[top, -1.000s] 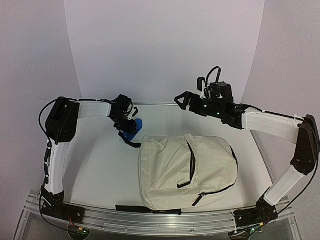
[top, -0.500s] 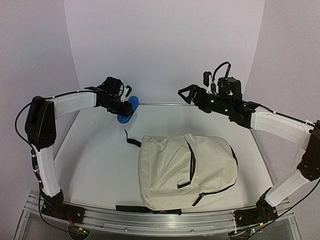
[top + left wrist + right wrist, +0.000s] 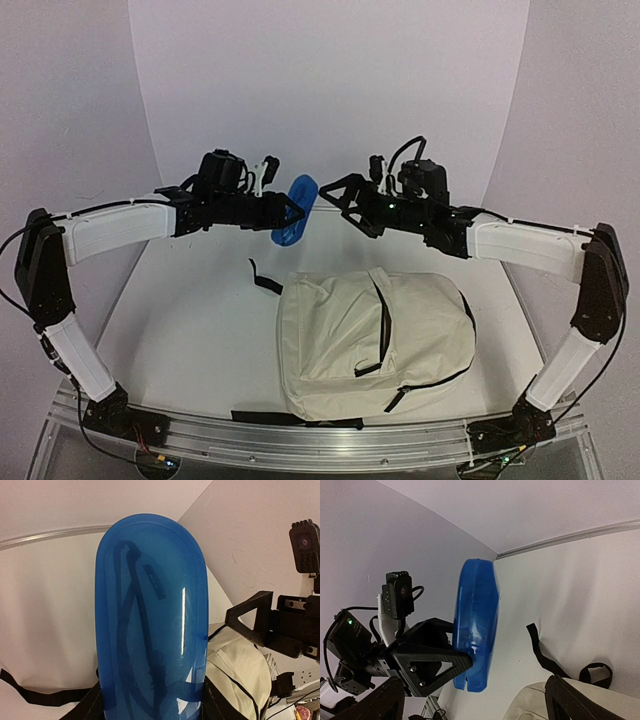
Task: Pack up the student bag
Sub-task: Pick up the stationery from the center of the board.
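The cream student bag [image 3: 372, 340] lies flat on the table between the arms, its black zippers partly open. My left gripper [image 3: 286, 214] is shut on a translucent blue plastic case [image 3: 298, 192] and holds it in the air behind the bag. In the left wrist view the blue case [image 3: 150, 610] stands upright and fills the middle, with my left gripper [image 3: 151, 707] clamped on its lower end. My right gripper [image 3: 338, 204] is open, just right of the case and facing it. The right wrist view shows the blue case [image 3: 476, 625] edge-on, apart from my right gripper [image 3: 475, 705].
A black strap [image 3: 262, 280] trails from the bag's top left corner onto the white table [image 3: 190, 320]. White walls close in the back and both sides. The metal rail [image 3: 300, 440] with the arm bases runs along the near edge.
My left arm has lifted the blue case off the table and carried it up and to the right. My right arm has swung left toward the case, jaws still open.
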